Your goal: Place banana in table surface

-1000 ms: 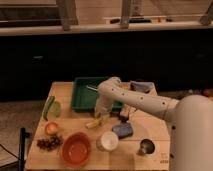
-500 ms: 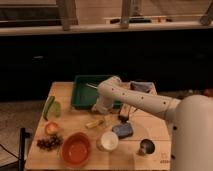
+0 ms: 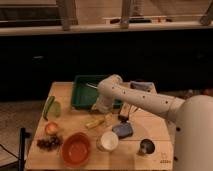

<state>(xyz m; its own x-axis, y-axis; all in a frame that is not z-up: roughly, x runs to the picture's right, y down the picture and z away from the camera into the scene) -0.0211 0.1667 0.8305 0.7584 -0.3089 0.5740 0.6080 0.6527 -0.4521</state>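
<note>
The banana (image 3: 95, 122) is small and pale yellow. It lies on the light-brown wooden table surface (image 3: 155, 125), just in front of the dark green tray (image 3: 82, 95). My gripper (image 3: 100, 108) hangs at the tray's front edge, just above and behind the banana. A small gap seems to separate them. The white arm reaches in from the right and bends down over the tray.
Green vegetables (image 3: 50, 106) lie at the left edge. An orange-red fruit (image 3: 51, 128), dark grapes (image 3: 48, 143), an orange bowl (image 3: 76, 148), a white cup (image 3: 108, 141), a blue object (image 3: 123, 130) and a metal cup (image 3: 146, 146) fill the front of the table.
The gripper has risen slightly from the banana's spot. The banana stays on the table in about the same place.
</note>
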